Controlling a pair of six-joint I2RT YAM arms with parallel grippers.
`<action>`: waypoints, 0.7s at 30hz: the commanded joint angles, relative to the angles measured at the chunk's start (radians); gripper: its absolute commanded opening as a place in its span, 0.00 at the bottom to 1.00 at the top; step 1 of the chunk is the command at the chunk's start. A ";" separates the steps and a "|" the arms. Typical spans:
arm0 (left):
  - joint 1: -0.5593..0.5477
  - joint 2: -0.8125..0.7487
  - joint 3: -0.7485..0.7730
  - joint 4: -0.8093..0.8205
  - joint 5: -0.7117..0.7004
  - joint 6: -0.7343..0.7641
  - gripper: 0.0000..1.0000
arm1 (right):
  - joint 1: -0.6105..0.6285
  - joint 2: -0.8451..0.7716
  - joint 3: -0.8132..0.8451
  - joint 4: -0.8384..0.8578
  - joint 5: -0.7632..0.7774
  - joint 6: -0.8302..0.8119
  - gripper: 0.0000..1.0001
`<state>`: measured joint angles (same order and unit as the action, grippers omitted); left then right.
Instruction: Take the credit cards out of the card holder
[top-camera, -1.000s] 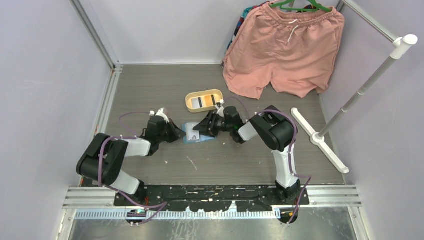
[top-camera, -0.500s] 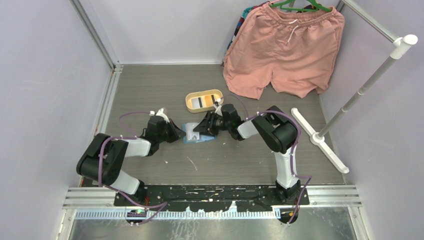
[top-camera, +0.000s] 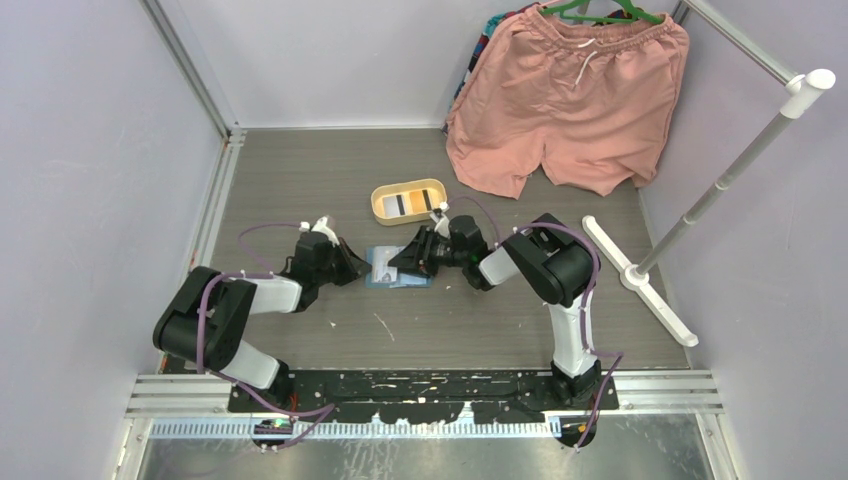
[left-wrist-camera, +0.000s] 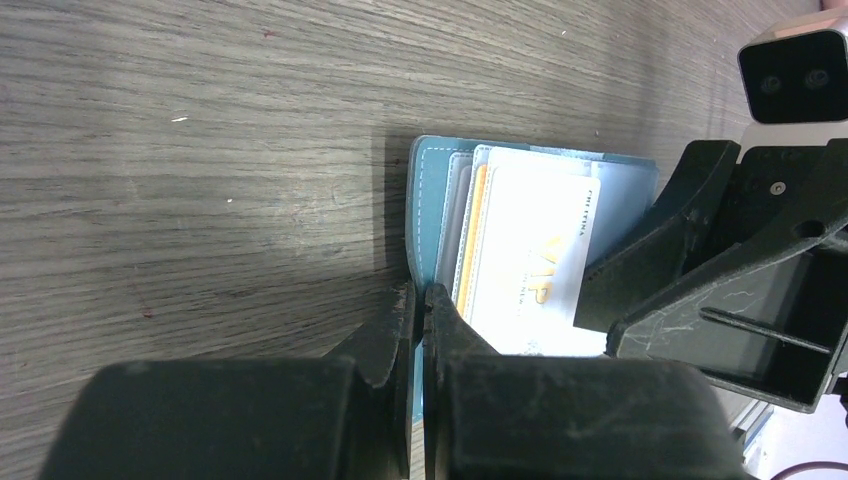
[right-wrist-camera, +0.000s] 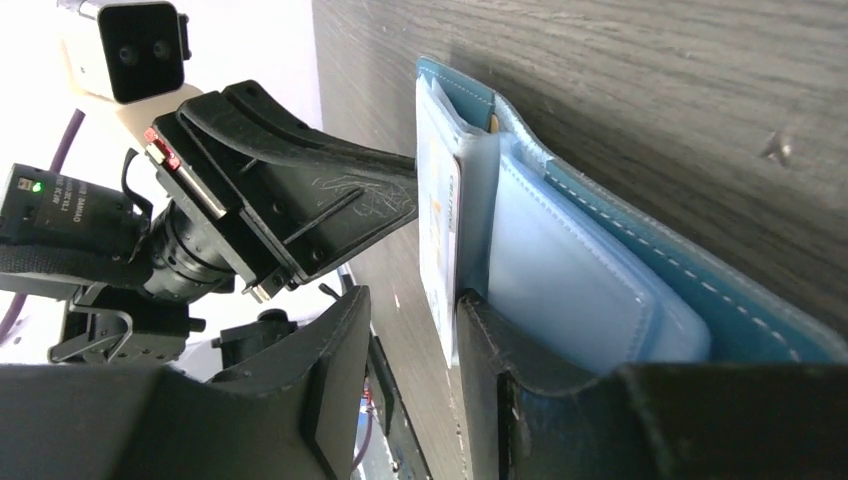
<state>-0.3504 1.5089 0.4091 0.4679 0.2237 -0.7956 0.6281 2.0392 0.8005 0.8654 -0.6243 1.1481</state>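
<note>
Table (top-camera: 300, 180) of grey wood grain, viewed from above, two black robot arms (top-camera: 250, 295) stretched in from the near edge. Near the middle, slightly left of centre and well away from every edge: small teal-blue card holder (top-camera: 398, 274), lying open and flat, largely covered from above by both arm tips. Left gripper (left-wrist-camera: 420, 300) at the holder's left edge, fingers pressed tightly together with only a hairline slit; teal cover either caught in that slit or merely touched, not possible to tell. Credit cards (left-wrist-camera: 500, 230) stacked in the inner pocket, edges staggered: white card (left-wrist-camera: 535, 255) on top with gold "VIP" lettering and small dark print too blurred to read, thin orange card edge (left-wrist-camera: 478, 240) just behind, paler cards beyond of unclear colour. One end of the stack cut off behind the left fingers, another part hidden by the right arm's black fingers. Right gripper (right-wrist-camera: 408, 310) over the open holder, jaws spread to either side of the white card's end, one finger (right-wrist-camera: 490, 360) against the card, clear gap on the other side. Toward the far edge: yellow oval tray (top-camera: 378, 205), striped contents too small to identify. Pink shorts (top-camera: 570, 100) over the far right corner, green hanger (top-camera: 600, 12) cut off by the frame.
</note>
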 joint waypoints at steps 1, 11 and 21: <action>-0.029 0.040 -0.027 -0.138 0.014 0.041 0.00 | 0.023 -0.042 0.000 0.173 -0.098 0.064 0.42; -0.029 0.046 -0.027 -0.140 0.016 0.042 0.00 | 0.013 -0.032 -0.017 0.185 -0.096 0.073 0.28; -0.029 0.053 -0.017 -0.147 0.020 0.045 0.00 | 0.005 -0.018 -0.024 0.197 -0.094 0.079 0.16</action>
<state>-0.3557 1.5150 0.4103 0.4713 0.2359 -0.7959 0.6235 2.0396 0.7670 0.9279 -0.6682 1.2068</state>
